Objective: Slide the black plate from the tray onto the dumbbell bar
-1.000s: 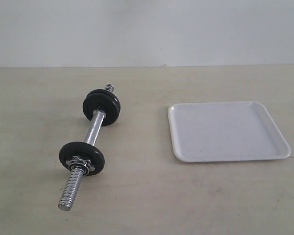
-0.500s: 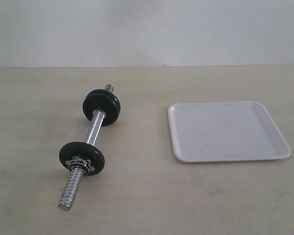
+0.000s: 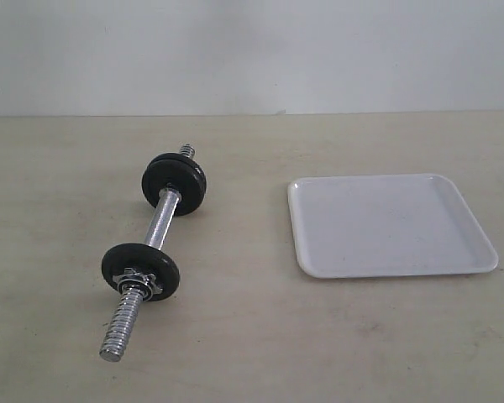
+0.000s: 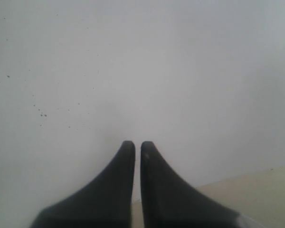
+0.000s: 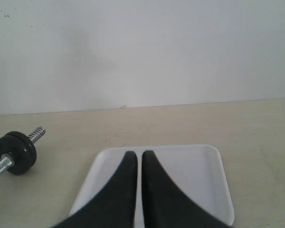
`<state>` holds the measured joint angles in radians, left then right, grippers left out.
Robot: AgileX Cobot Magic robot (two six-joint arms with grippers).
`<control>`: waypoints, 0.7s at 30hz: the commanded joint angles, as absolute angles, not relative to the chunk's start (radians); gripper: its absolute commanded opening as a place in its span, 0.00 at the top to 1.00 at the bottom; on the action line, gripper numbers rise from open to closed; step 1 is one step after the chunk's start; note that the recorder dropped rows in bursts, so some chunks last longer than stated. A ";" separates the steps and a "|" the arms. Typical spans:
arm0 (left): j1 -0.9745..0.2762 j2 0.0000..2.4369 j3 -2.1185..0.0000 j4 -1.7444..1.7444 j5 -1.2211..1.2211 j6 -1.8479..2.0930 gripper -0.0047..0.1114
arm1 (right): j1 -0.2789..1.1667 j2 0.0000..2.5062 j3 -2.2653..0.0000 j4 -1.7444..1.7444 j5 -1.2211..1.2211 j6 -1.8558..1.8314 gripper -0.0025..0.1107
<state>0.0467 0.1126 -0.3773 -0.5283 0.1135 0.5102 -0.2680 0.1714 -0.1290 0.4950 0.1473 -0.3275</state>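
Jaws pressed together, both arms; I see no black plate on tray: a grab risks catching nothing.

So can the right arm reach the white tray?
Probably yes. The right gripper is shut and points toward the tray, and nothing stands between them in the right wrist view.

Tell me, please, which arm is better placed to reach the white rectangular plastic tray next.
Right, probably: the right gripper, shut, points at the white plastic tray, while the left gripper faces only blank wall.
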 commanded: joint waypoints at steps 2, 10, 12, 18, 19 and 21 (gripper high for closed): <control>0.049 0.117 -0.373 -0.535 0.104 0.513 0.93 | -0.269 0.174 -0.103 0.495 0.065 -0.320 0.98; 0.049 0.117 -0.373 -0.535 0.106 0.513 0.93 | -0.269 0.174 -0.103 0.544 0.056 -0.315 0.98; 0.049 0.117 -0.373 -0.535 0.110 0.513 0.93 | -0.269 0.174 -0.103 0.544 0.056 -0.315 0.98; 0.049 0.117 -0.373 -0.535 0.112 0.513 0.93 | -0.269 0.174 -0.103 0.544 0.056 -0.315 0.98; 0.049 0.117 -0.373 -0.535 0.112 0.506 0.93 | -0.269 0.174 -0.103 0.513 0.056 -0.315 0.98; 0.049 0.117 -0.373 -0.535 0.112 0.491 0.93 | -0.269 0.174 -0.103 0.217 0.056 -0.313 0.98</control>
<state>0.0467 0.1126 -0.3773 -0.5283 0.1113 0.5051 -0.2680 0.1714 -0.1058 0.4441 0.0669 -0.3119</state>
